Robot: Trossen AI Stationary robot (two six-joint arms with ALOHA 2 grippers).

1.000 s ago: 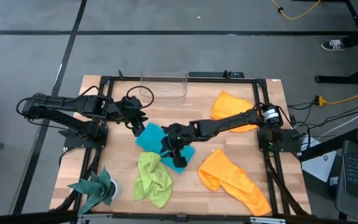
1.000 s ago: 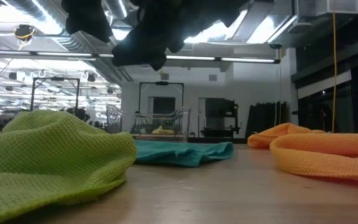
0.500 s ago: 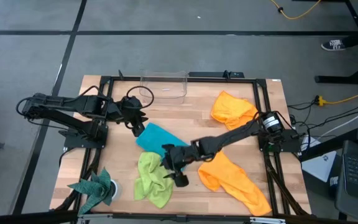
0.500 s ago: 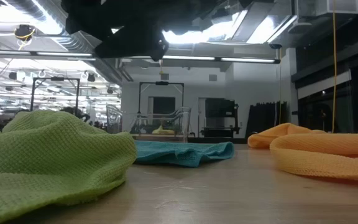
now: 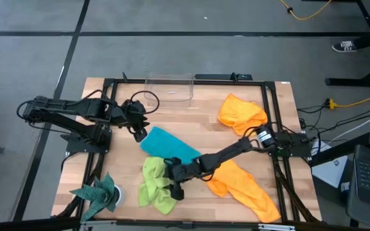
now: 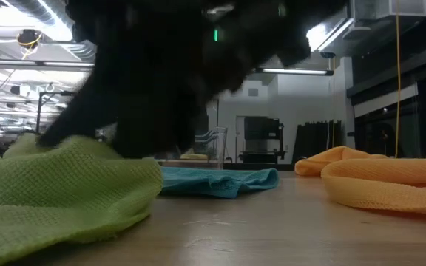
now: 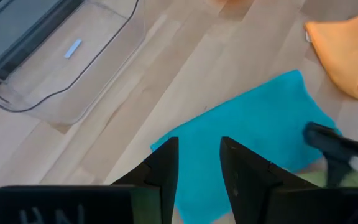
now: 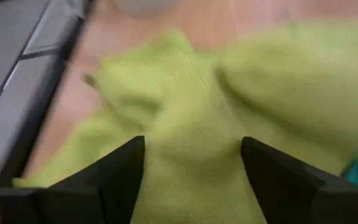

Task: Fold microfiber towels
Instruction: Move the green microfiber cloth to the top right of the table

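The right gripper (image 5: 175,184), fingers spread, reaches over the crumpled lime-green towel (image 5: 154,186) near the table's front edge; whether it touches the cloth is hard to judge. The left gripper (image 5: 140,133), fingers slightly parted and holding nothing, hovers at the turquoise towel's (image 5: 169,147) far corner. Two orange towels (image 5: 239,113) lie to the right.

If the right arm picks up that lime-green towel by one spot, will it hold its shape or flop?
The lime-green towel lies crumpled in soft folds, so it likely droops and hangs from the pinch. Its waffle-like weave looks grippy, probably not slippery. The open right end effector sits over it, and it looks light.
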